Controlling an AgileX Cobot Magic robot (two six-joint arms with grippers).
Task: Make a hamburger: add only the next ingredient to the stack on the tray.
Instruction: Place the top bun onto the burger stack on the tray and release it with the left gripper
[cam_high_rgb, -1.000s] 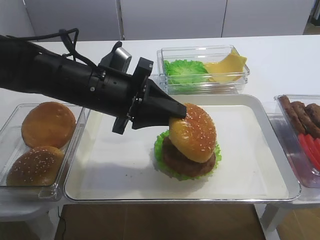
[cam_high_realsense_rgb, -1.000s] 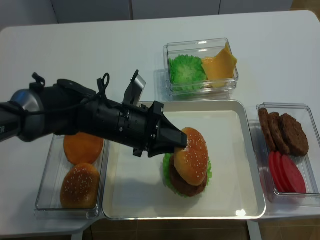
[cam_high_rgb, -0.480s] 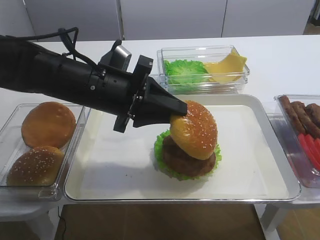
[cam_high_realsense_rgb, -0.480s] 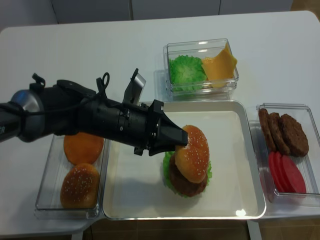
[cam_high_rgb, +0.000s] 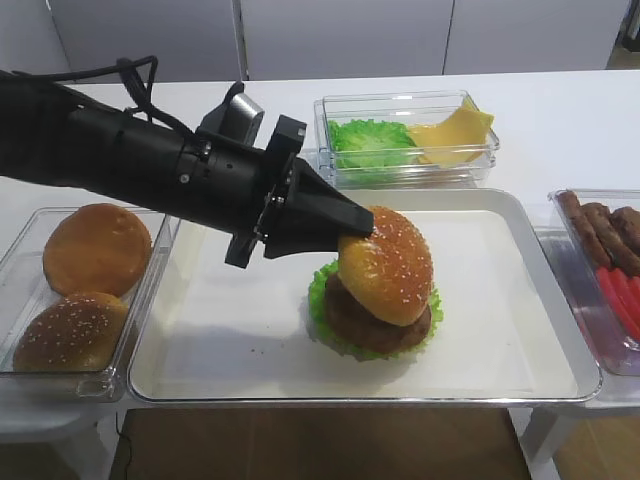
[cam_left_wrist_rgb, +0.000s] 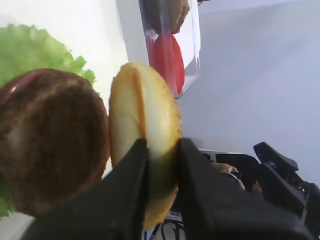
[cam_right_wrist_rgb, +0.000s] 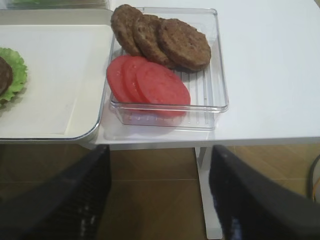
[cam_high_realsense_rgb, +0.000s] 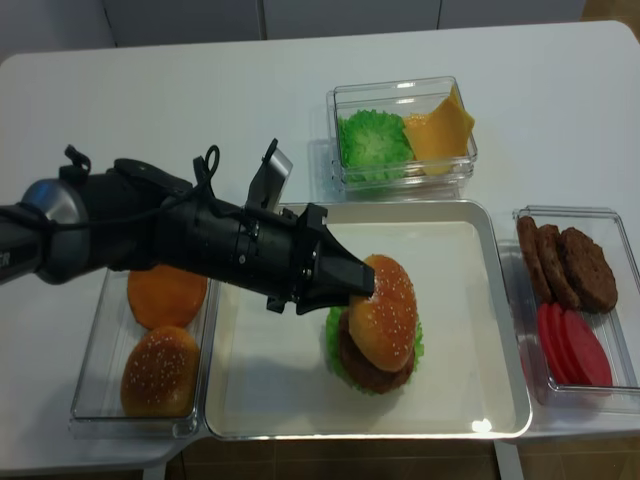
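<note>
Left claw clamped on tilted sesame bun top, leaning against patty stack at five o'clock.

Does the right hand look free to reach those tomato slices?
Probably yes: the right hand hangs open just in front of the tomato slices, which lie uncovered in their open box with nothing between.

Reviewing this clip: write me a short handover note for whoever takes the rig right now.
Left gripper: shut on the sesame bun top, gripped at its edge.
Right gripper: open, holding nothing, off the table edge by the box of patties and tomato.
Bun top is tilted against the patty, which lies on the lettuce on the tray.
Done: bun brought to the stack.
Left: level it on the patty, release, pull back.
</note>
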